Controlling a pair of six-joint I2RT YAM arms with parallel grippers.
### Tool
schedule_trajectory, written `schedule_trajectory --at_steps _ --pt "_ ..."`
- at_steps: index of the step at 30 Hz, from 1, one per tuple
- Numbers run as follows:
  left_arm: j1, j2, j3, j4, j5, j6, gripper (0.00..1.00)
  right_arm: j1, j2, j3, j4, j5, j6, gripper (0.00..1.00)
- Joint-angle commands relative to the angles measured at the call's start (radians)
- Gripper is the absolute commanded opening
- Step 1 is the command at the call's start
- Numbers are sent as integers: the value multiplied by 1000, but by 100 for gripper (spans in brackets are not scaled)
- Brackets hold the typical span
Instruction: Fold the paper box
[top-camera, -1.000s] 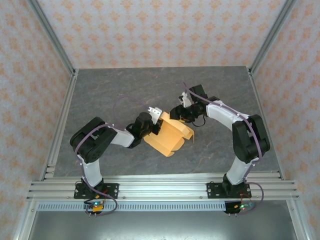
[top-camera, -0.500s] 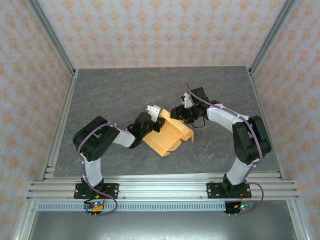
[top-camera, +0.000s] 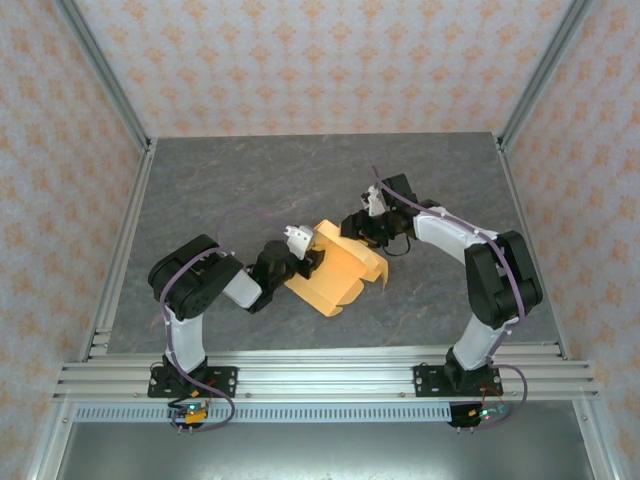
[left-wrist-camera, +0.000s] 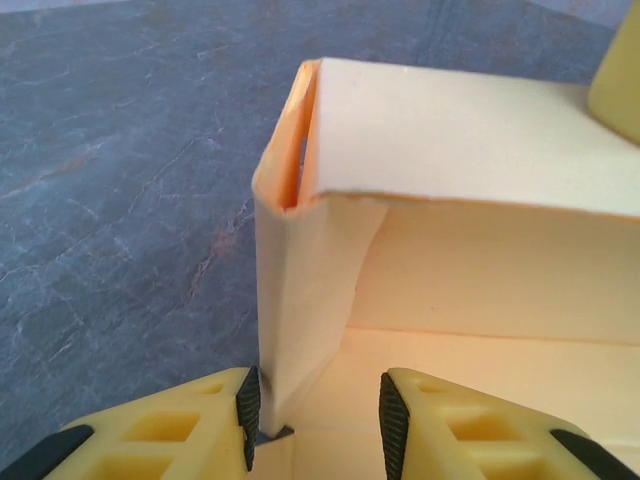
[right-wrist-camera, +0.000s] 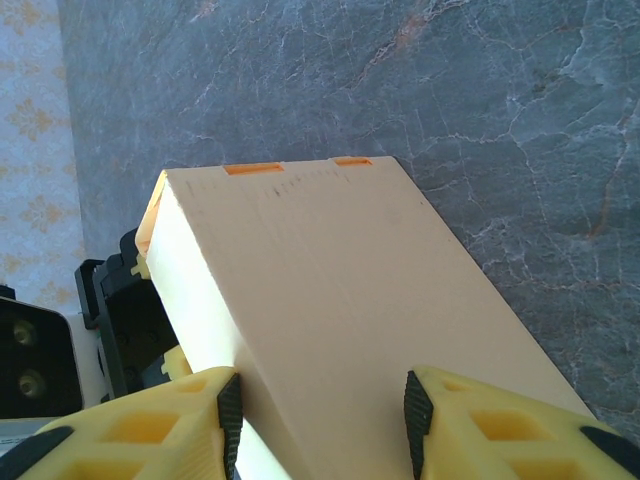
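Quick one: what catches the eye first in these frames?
A half-folded orange-yellow paper box lies in the middle of the gray table. The right gripper straddles one panel from the far side, while the left gripper stands open with an upright corner wall between its fingers.

Rear tabletop (top-camera: 320, 170) free; paper box (top-camera: 340, 275) mid-table obstacle.

table (top-camera: 200, 180): grey marbled | on it: paper box (top-camera: 335, 275), centre
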Motion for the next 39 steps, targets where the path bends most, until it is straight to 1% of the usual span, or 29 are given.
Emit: schedule_trajectory --at_steps 1,5,11,14,18,23,26,29,30,31,32,33,36,38,39 --pt "16 -44 -36 136 32 60 40 -7 37 10 -79 6 -20 47" --pt "19 -53 -31 97 34 85 39 -7 26 -6 -82 -43 -11 47" --pt "18 -72 6 3 102 118 34 -7 18 -25 -92 -124 -2 47" --pt "15 -76 16 -22 132 136 31 -7 19 -28 -92 -138 -3 47" --pt "12 -104 14 -49 142 145 31 -7 29 -25 -107 -128 -22 47" --pt "13 -220 -63 -64 86 199 32 -5 44 -23 -112 -107 -33 47" --pt "13 -299 -102 -71 102 218 33 -6 50 -13 -126 -89 -41 46" --pt "13 -354 -120 -101 102 208 35 -5 48 -1 -130 -101 -38 46" --pt "13 -361 -125 -107 85 199 36 -5 45 1 -132 -113 -36 46" --pt "14 -363 -134 -109 62 194 43 -6 44 3 -135 -126 -32 46" --pt "12 -360 -147 -98 43 188 44 -5 45 4 -140 -145 -32 46" --pt "13 -355 -162 -83 17 179 48 -4 47 6 -144 -174 -39 46" --pt "14 -338 -190 -69 -17 167 48 7 47 0 -145 -208 -48 46" --pt "15 -323 -188 -67 1 181 48 18 56 -1 -140 -222 -49 46" --pt "15 -309 -193 -44 31 192 46 23 60 0 -138 -231 -49 46"
